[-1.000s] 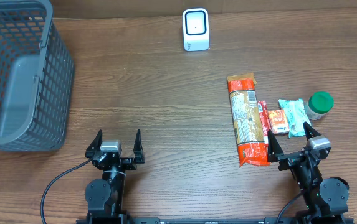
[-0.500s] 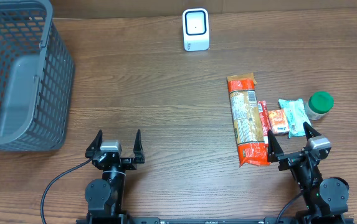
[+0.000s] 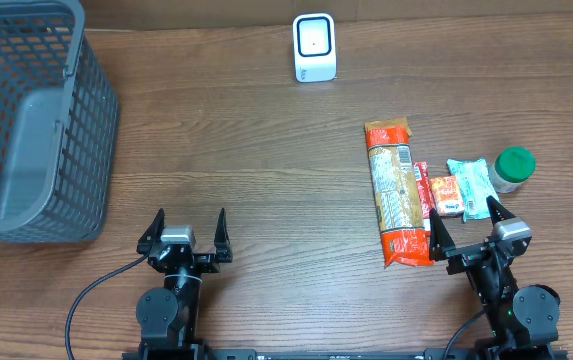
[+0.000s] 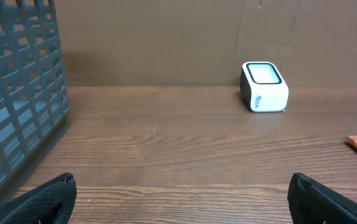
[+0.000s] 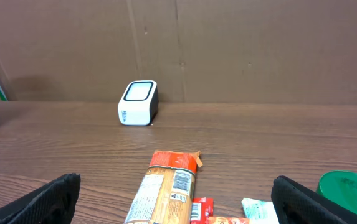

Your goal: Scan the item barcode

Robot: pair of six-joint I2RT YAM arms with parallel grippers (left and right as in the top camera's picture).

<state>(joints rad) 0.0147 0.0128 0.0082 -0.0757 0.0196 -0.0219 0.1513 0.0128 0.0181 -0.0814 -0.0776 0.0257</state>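
Observation:
A white barcode scanner (image 3: 314, 47) stands at the far middle of the table, also seen as a white box (image 4: 263, 86) in the left wrist view and as the scanner (image 5: 138, 103) in the right wrist view. A long orange pasta packet (image 3: 394, 194) lies at the right, its barcode facing up (image 5: 179, 182). Beside it lie a small red packet (image 3: 441, 194), a teal packet (image 3: 472, 187) and a green-lidded jar (image 3: 513, 167). My right gripper (image 3: 468, 232) is open just in front of these items. My left gripper (image 3: 185, 236) is open over bare wood.
A grey plastic basket (image 3: 26, 120) fills the far left corner; its mesh wall (image 4: 16, 93) shows close at the left of the left wrist view. A brown cardboard wall (image 5: 228, 43) backs the table.

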